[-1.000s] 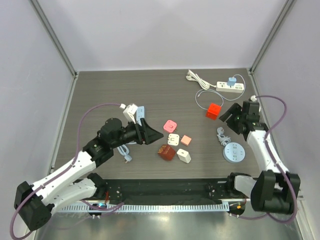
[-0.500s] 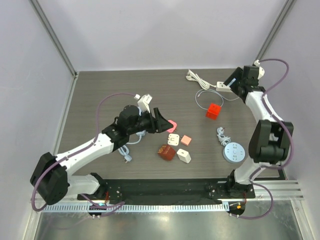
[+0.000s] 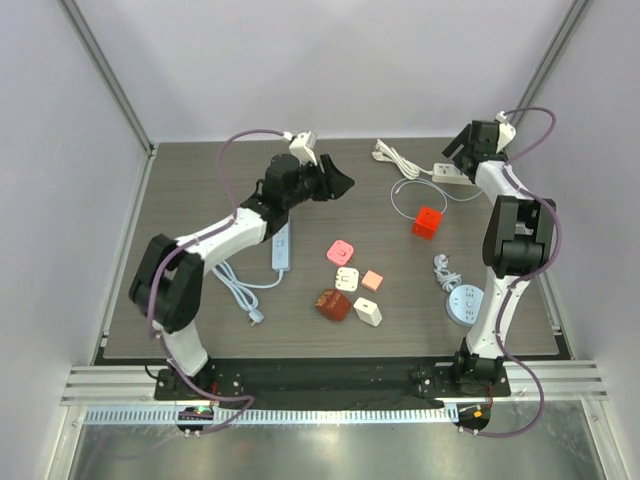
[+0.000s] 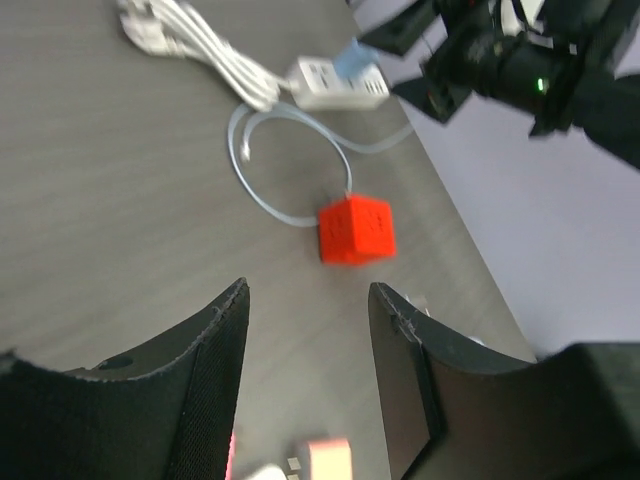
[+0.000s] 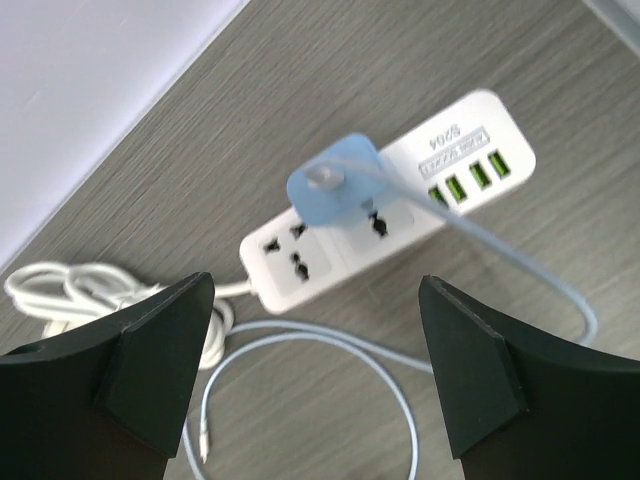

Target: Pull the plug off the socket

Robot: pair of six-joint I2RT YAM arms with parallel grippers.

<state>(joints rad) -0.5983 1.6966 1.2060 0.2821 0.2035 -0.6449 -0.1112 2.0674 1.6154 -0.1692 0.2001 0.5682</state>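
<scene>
The right pincer (image 5: 315,300) has swung over to the blue plug (image 5: 335,185) in the socket (image 5: 300,262), spread wide, ready to grab.

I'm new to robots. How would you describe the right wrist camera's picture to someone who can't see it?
A light blue plug sits in a white power strip on a wood-grain table, its pale cable trailing to the right. The right gripper is open, its two fingers at the bottom corners, holding nothing; a coiled white cord lies at the left.
</scene>
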